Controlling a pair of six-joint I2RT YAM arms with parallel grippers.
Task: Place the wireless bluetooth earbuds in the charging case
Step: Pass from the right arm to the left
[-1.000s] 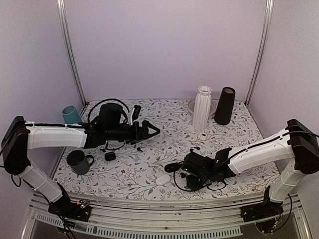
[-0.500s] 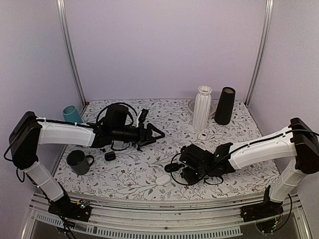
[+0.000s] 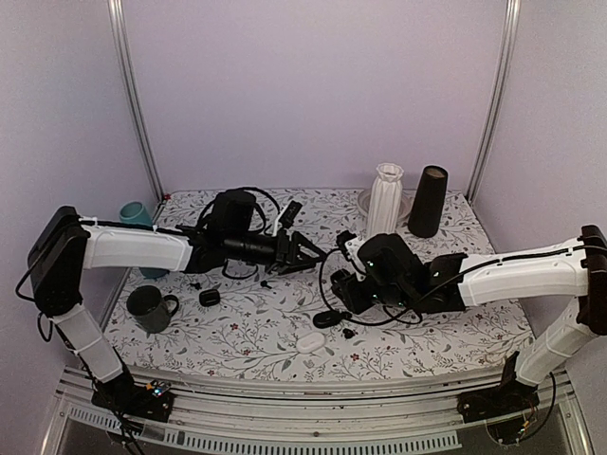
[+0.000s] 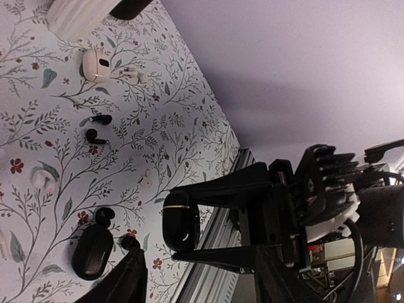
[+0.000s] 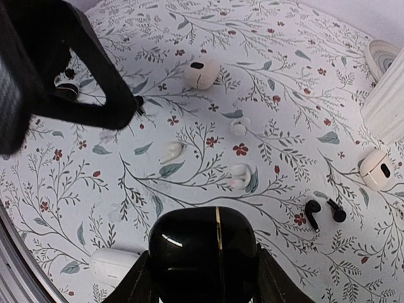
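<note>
My right gripper (image 3: 343, 284) is shut on a glossy black charging case with a gold seam (image 5: 208, 252), closed and held above the table's middle. The case also shows in the left wrist view (image 4: 180, 221), between the right arm's fingers. My left gripper (image 3: 308, 248) is open and empty, its tips close to the held case; both fingers show at the bottom of its own view. Two tiny black earbuds (image 5: 312, 214) lie on the cloth near the white vase, and show in the left wrist view (image 4: 101, 118) too.
A second black case (image 3: 327, 319) and a white case (image 3: 309, 341) lie near the front. White earbuds (image 5: 172, 151) and a round white case (image 5: 202, 74) lie scattered. A dark mug (image 3: 147, 305), teal cup (image 3: 133, 213), white vase (image 3: 384, 201) and black vase (image 3: 429, 201) stand around.
My right gripper has risen and moved left and back to the table's middle with the black case. My left arm has reached right, its open gripper closing in on that case.
</note>
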